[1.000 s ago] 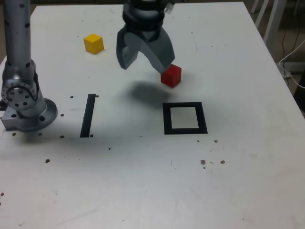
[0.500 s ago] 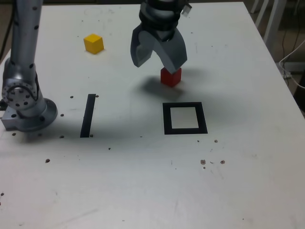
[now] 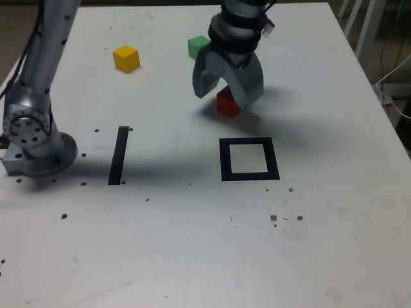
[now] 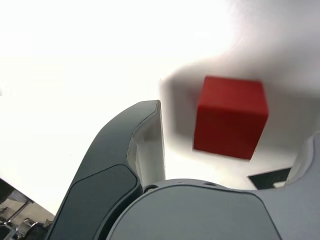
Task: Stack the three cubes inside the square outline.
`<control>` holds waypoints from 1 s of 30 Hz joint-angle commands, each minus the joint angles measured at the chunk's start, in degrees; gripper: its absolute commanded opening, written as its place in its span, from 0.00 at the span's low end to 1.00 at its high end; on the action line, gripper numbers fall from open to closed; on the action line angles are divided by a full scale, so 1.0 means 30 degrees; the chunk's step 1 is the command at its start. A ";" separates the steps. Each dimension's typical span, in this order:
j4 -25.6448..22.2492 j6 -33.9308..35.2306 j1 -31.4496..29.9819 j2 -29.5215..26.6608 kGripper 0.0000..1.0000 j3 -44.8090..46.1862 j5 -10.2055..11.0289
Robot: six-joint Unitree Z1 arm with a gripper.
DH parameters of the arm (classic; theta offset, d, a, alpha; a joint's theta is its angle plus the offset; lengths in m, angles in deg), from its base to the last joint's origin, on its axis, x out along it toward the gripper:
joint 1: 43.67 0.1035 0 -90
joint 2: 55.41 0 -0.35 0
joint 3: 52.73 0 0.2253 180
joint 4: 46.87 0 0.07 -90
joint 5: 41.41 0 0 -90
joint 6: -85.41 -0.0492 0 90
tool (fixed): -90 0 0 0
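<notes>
Exterior view: your pincer [image 3: 226, 95] hangs low over the white counter [image 3: 192, 244], jaws spread wide and pointing down, straddling the red cube [image 3: 227, 102]. The cube sits on the counter between the two jaws; contact with either cannot be told. Wrist view confirms: the red cube [image 4: 230, 116] lies in the gap between the jaws, with clear space beside the dark jaw, so nothing is gripped. The square outline [image 3: 249, 159] lies near the red cube, toward the camera, its white centre bare. The green cube [image 3: 198, 46] sits behind the pincer, partly hidden by the arm. The yellow cube [image 3: 126, 58] rests well apart on the exterior view's left. A straight black strip [image 3: 119, 155] lies left of the outline, near the arm's base [image 3: 35, 144].
</notes>
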 commanded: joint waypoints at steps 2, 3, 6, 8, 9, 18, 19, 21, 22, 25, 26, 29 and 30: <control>-0.0229 -0.0048 0.0029 0.0383 0.89 -0.0429 -0.0112; -0.0292 -0.0038 0.0029 0.0460 0.86 -0.0540 -0.0137; -0.0423 0.0057 0.0029 0.0590 0.76 -0.0781 -0.0180; -0.0468 0.0164 0.0019 0.0630 0.66 -0.0841 -0.0183; -0.0472 0.0226 0.0010 0.0637 0.61 -0.0835 -0.0178; -0.0100 0.0427 -0.0154 0.0659 0.30 -0.0372 -0.0282; -0.0059 0.0438 -0.0163 0.0659 0.30 -0.0316 -0.0313; -0.0002 0.0475 -0.0186 0.0656 0.30 -0.0220 -0.0364; 0.0020 0.0501 -0.0204 0.0649 0.30 -0.0178 -0.0383; 0.0065 0.0597 -0.0270 0.0613 0.30 -0.0069 -0.0418; 0.0083 0.0629 -0.0293 0.0599 0.30 -0.0032 -0.0424; 0.0135 0.0742 -0.0378 0.0555 0.30 0.0101 -0.0439; 0.0150 0.0788 -0.0415 0.0530 0.30 0.0153 -0.0443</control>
